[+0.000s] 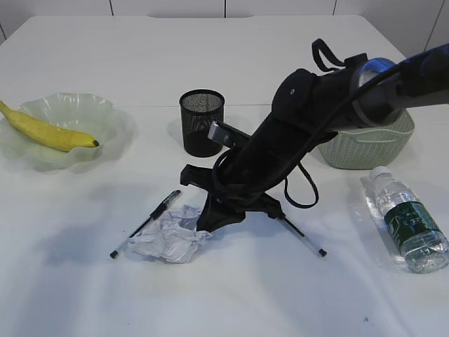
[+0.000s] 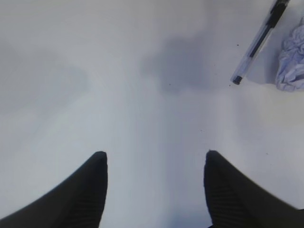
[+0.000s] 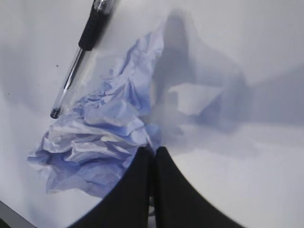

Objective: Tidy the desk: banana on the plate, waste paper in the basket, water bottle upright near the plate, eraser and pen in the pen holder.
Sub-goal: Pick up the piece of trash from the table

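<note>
White waste paper (image 3: 99,142) is pinched only at its edge by the clenched right hand (image 3: 152,154); lifting risks slippage. Left hand (image 2: 154,159) released.

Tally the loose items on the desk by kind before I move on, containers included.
Pens: 2 (pen beside the paper, pen right of the arm)
Waste paper: 1
Banana: 1
Water bottle: 1
Plate: 1
Pen holder: 1
Basket: 1
Eraser: 0 visible
Total: 8
</note>
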{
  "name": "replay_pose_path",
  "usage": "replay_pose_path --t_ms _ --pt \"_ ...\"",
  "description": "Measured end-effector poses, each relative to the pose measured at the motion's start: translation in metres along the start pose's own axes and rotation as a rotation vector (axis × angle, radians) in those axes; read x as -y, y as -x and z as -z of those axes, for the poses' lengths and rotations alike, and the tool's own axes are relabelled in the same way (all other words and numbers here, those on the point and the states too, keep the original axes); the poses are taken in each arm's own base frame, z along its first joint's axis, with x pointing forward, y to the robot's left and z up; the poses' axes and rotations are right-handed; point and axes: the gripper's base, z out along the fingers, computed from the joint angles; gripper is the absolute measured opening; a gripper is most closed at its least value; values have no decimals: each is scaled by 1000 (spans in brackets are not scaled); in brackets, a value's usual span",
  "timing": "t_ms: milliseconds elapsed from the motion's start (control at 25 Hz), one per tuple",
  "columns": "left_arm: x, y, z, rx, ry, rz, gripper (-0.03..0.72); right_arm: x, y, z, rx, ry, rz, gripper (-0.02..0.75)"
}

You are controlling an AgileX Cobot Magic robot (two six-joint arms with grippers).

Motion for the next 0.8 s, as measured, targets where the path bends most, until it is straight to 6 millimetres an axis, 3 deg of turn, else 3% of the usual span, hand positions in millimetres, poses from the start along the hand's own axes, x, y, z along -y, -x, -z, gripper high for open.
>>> replay_pose_path --t_ms 280,800 --pt "0 0 0 0 0 0 448 -1 -1 8 3 -36 53 -10" --pt "0 -1 0 -6 2 -2 440 -14 -6 58 79 -133 237 -10"
